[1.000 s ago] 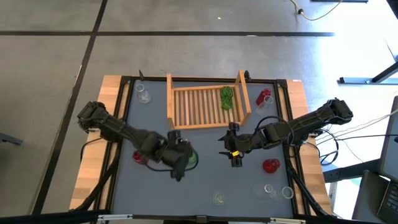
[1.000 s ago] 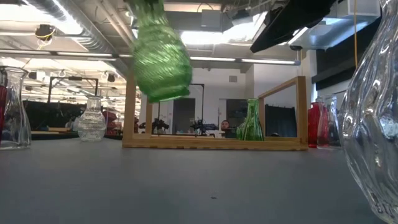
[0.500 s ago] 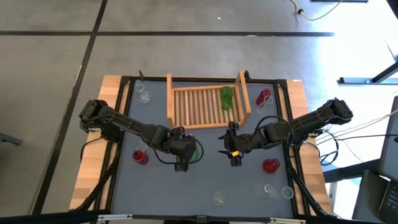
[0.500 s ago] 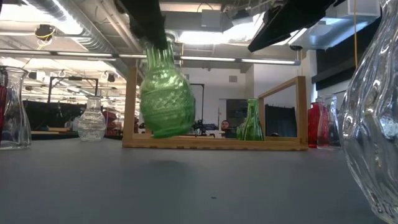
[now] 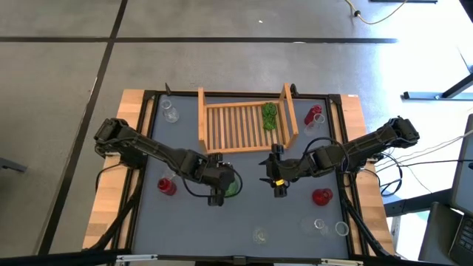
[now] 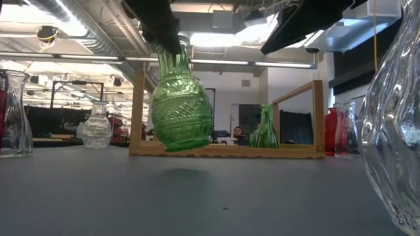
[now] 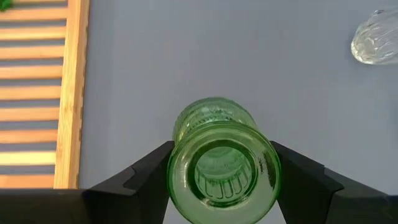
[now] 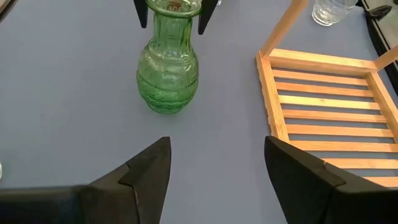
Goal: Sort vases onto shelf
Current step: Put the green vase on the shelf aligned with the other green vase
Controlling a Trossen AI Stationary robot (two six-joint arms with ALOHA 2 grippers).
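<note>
My left gripper (image 5: 216, 186) is shut on a green ribbed glass vase (image 6: 180, 111) over the grey mat in front of the shelf; the vase also shows in the right wrist view (image 8: 168, 68). My right gripper (image 5: 279, 182) hangs open and empty to the vase's right, its fingers (image 8: 149, 174) apart. The wooden shelf (image 5: 229, 127) lies at the table's far side. A second green vase (image 5: 270, 116) stands on the shelf's slats at the right end. My left gripper pinches the vase's neck (image 7: 177, 168) just below the mouth, one finger (image 7: 146, 171) on each side. The fingers point down from above. The vase hangs below them, nearly upright, its base (image 6: 184, 147) a little above the mat.
A clear vase (image 5: 170, 112) stands at the far left and a red one (image 5: 167, 186) to the left of my left gripper. Red vases stand at the far right (image 5: 315, 116) and right (image 5: 321, 196). Clear vases (image 5: 259, 235) (image 5: 319, 224) (image 5: 341, 229) stand near the front edge.
My left gripper has gone down and a little toward the table's right edge with the green vase. The vase has swung from tilted to nearly upright and hangs lower, close above the mat.
</note>
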